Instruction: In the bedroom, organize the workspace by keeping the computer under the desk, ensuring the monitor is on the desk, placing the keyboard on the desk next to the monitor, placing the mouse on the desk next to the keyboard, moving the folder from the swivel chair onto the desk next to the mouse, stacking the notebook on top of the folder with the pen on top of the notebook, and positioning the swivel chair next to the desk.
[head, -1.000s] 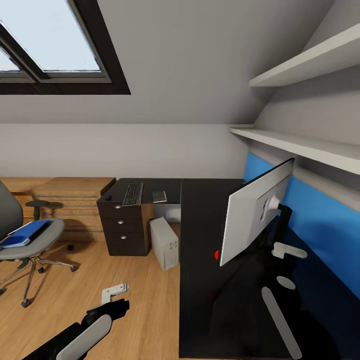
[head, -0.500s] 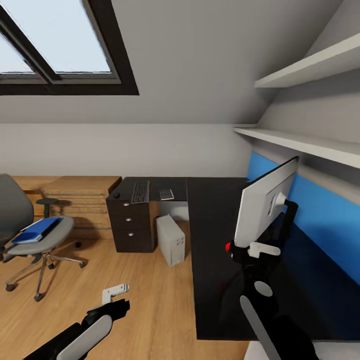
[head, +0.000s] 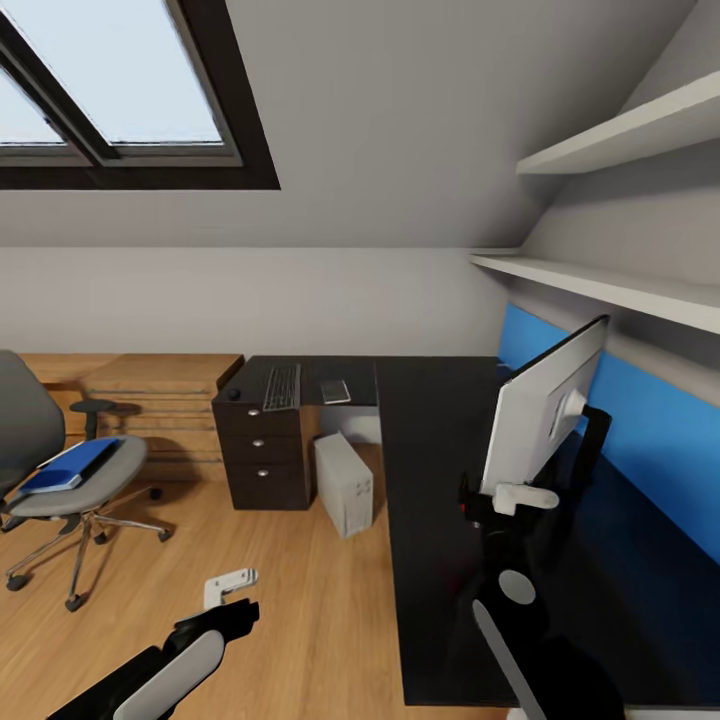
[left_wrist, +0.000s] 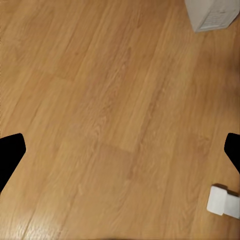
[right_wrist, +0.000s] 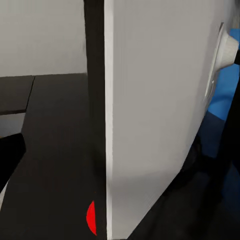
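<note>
The long black L-shaped desk (head: 440, 480) ends just above the lower edge. On it stands the silver-backed widescreen monitor (head: 540, 415), its screen turned away. The grey swivel chair (head: 50, 470), cut off at the side, carries the blue folder (head: 68, 466). The light-grey tower computer (head: 345, 483) stands beside the drawers; the black keyboard (head: 282, 386) lies above them. The right gripper (head: 480, 500) reaches the monitor's lower corner; I cannot tell its grip. The left gripper (head: 228, 585) hangs over the floor, fingers spread, empty.

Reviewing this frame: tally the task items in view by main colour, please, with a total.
Black: 3, the desk, keyboard and mouse
Grey or silver: 4, the computer, monitor, swivel chair and notebook
Blue: 1, the folder
Total: 8
</note>
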